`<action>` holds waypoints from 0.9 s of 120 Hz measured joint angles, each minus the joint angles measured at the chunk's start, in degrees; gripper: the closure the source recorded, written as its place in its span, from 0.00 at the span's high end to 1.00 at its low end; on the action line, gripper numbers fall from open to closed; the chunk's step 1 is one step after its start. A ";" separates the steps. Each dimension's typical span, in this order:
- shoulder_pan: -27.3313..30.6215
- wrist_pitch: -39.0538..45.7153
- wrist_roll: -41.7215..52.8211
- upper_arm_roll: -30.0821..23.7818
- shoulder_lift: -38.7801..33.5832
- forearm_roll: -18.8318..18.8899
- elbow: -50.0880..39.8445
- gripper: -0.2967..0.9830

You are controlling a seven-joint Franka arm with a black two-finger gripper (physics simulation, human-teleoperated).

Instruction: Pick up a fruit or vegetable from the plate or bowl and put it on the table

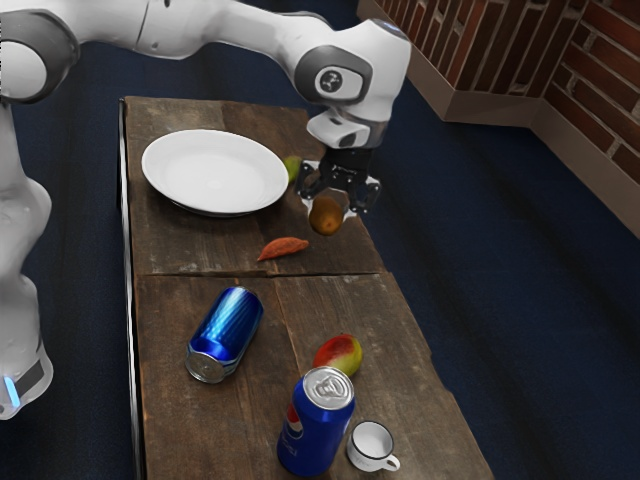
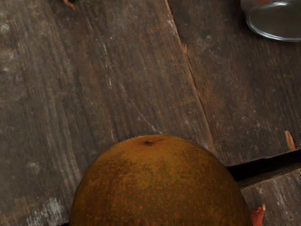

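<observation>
Your black two-finger gripper (image 1: 330,208) is clamped on the round orange-brown fruit (image 1: 326,216), one finger to each side, and the fruit appears to hang above the brown wooden table (image 1: 340,300). It sits clear of the wide white round plate (image 1: 215,170), out past its rim toward the exterior view's right, so the relation that matters now is fruit over wood: judge your next move as a lowering, then a release. The slim orange-red tapered vegetable (image 1: 283,248) lies near, toward the exterior view's left of the fruit; keep off it as you descend. The fruit has no marked long axis, so turning your wrist gains little, but it could roll if you let go high.
</observation>
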 joint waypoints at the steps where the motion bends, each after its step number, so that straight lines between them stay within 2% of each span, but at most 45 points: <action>1: 0.22 0.01 -0.05 0.00 0.08 -0.02 0.00 0.43; 19: 0.93 0.17 -1.19 -0.06 1.34 -0.17 -0.30 0.43; 50: -10.73 0.24 -3.37 0.06 1.39 -0.21 -0.40 0.43; 56: -11.98 0.22 -3.82 0.15 1.42 -0.17 -0.37 0.47; 61: -12.52 0.11 -4.26 0.37 1.55 -0.10 -0.36 0.55; 79: -10.83 -0.50 -5.61 0.79 2.33 -0.19 -0.02 0.69; 101: -6.26 -7.07 -8.20 0.93 2.99 -0.36 5.41 0.75; 108: -4.60 -9.11 -8.93 0.82 3.23 1.18 8.08 0.75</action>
